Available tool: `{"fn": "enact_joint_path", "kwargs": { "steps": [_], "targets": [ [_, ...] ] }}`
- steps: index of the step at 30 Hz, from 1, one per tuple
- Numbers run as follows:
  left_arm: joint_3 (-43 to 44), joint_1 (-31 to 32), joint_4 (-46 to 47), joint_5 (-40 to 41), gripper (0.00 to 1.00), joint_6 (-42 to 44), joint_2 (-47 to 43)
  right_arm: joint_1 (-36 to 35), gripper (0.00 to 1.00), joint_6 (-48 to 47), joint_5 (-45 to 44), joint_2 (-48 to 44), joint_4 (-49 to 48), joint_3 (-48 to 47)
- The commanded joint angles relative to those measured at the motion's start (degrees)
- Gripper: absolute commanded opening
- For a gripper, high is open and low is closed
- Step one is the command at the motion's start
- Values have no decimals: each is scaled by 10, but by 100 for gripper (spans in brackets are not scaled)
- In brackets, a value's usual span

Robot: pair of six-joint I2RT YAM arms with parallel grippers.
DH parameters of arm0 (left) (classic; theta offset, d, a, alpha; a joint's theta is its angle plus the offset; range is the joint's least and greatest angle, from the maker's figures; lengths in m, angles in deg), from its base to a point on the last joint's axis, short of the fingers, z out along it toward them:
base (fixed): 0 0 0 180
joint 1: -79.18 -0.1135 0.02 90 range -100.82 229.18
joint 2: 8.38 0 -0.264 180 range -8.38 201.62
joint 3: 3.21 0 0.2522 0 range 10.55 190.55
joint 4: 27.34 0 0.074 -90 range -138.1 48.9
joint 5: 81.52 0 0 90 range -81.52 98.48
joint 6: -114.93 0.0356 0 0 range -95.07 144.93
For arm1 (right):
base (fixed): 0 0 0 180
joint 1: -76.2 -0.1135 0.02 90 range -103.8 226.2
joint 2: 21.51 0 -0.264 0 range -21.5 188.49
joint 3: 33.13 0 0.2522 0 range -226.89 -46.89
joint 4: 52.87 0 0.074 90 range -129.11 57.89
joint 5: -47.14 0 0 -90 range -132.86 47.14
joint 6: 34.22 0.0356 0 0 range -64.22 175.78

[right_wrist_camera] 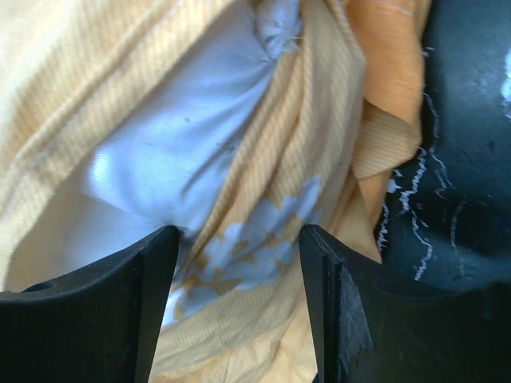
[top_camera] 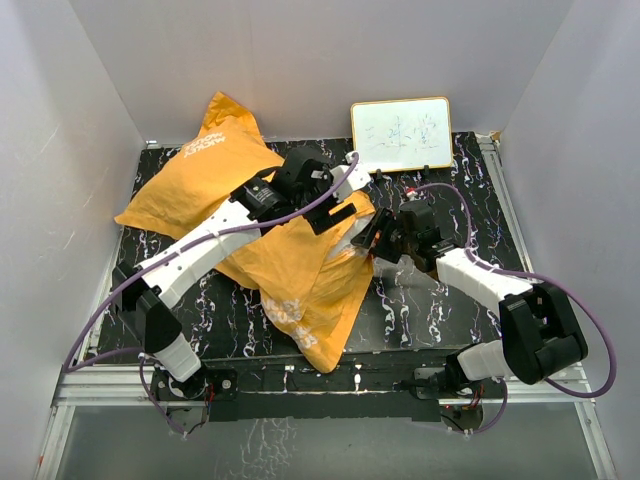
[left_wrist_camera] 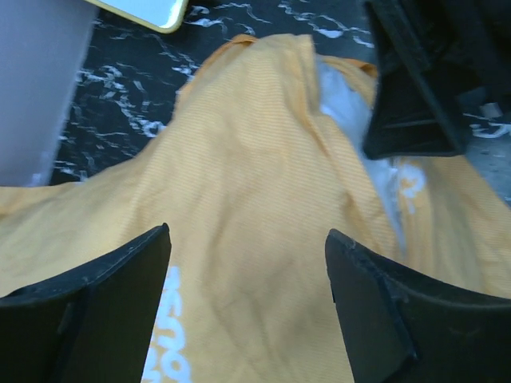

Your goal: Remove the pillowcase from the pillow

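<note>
Top external view first: nearest the arm bases, a floppy corner of the orange pillowcase (top_camera: pixel 215 170) reaches almost to the front edge of the black, white-veined surface (top_camera: pixel 420 300). The cover then runs diagonally away to the far-left corner, wrinkled and puffed, with pale lettering on it. At mid-table both arms meet over its opening. The left gripper (top_camera: pixel 335 215) hangs above the cloth, and the right gripper (top_camera: pixel 378 238) is at the cloth's right edge. A sliver of the white pillow (top_camera: pixel 345 240) shows between them.

The wrist cameras give what the overhead cannot. On the left, the jaws stand wide apart over finely ribbed orange weave, holding nothing. On the right, the jaws are also spread. Between them lie a striped fold with a pale print and smooth, faintly specked white stuffing bulging from the opening.

Farthest back, a yellow-framed whiteboard (top_camera: pixel 400 135) with faint scribbles leans at the rear wall.
</note>
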Motion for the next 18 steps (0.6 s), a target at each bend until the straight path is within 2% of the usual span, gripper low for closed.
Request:
{"fn": "enact_joint_path", "kwargs": {
  "steps": [1,3,7,14,18],
  "targets": [
    [22,0,-77,-114,82,-78,19,1,64,-2,66,-8,-87,-9],
    [21,1,-76,-132,86,-94,37,2,62,1,69,-11,-86,-9],
    [39,2,-56,-122,87,-111,86,2,57,12,55,-22,-85,20],
    [114,1,-59,-123,87,-73,174,4,51,54,72,-26,-115,79],
    [139,1,-38,-43,78,-40,215,4,51,51,68,-29,-117,95]
  ]
}}
